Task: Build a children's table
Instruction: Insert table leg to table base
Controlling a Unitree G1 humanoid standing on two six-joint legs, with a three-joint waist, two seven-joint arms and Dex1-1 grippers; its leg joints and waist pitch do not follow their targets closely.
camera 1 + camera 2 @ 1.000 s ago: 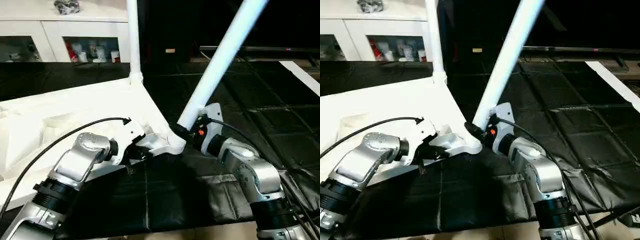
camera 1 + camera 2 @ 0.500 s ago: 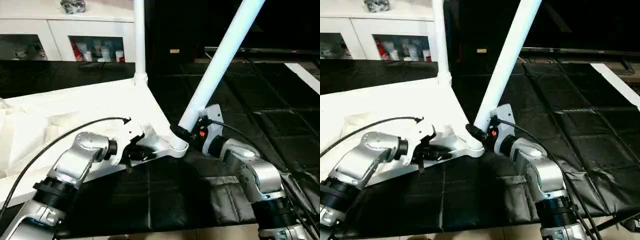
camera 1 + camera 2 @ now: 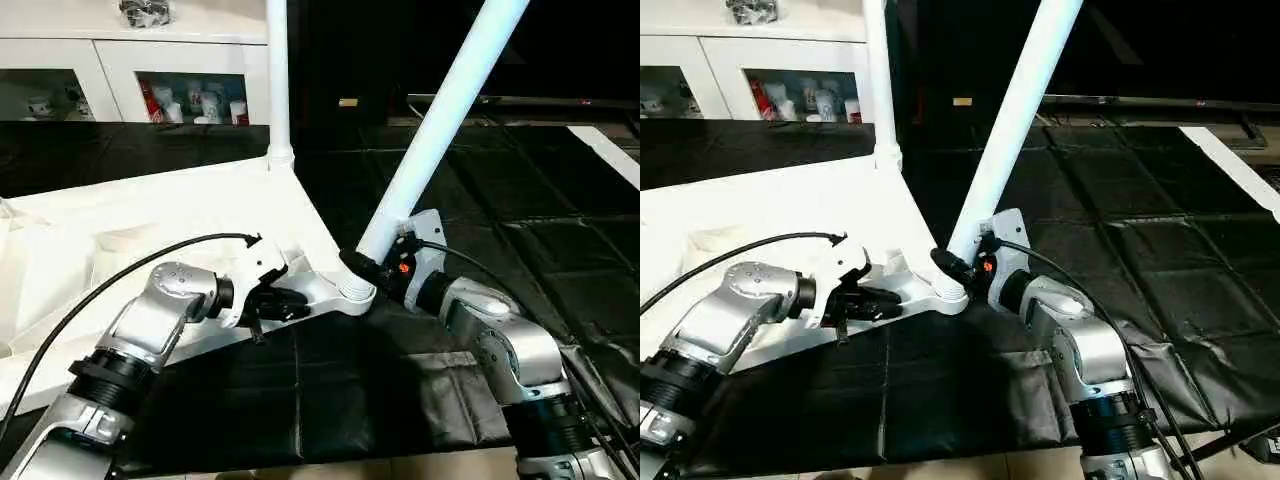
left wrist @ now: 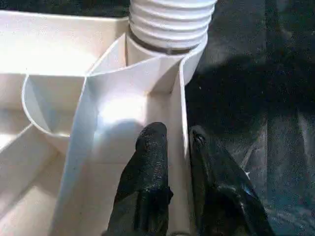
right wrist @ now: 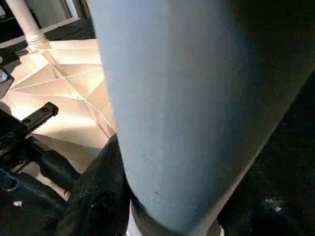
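White rectangular plastic tabletop (image 3: 180, 215) lay underside up on the bench (image 3: 470, 230), which was covered with black, quilted, slightly wrinkled sheeting. Ribs and a round corner socket showed in the left wrist view. Judged stiff but light; smooth plastic, probably slippery on the sheet, so it needs holding down while a leg is worked in.

Far corner: one long white tubular leg (image 3: 275, 80) stood upright in its socket. Near corner: second white tubular leg (image 3: 440, 130) leaned away from the tabletop, its ringed lower end at the near corner socket (image 3: 352, 292). Whether it was fully seated, cannot tell. Judged rigid and light, though its length gives it leverage; best gripped low, near the socket.

Right gripper (image 3: 368, 268) was clamped on the leaning leg just above the socket, one black finger wrapped round its base in the right wrist view.

Left gripper (image 4: 179, 140) straddled the thin edge wall of the tabletop beside the socket, one finger (image 4: 150, 157) inside and one outside. The jaws stood slightly apart; whether they pinched the wall, cannot tell.

Room: white cabinet with glass doors (image 3: 130, 75) behind, small items on its shelf; dark background otherwise.
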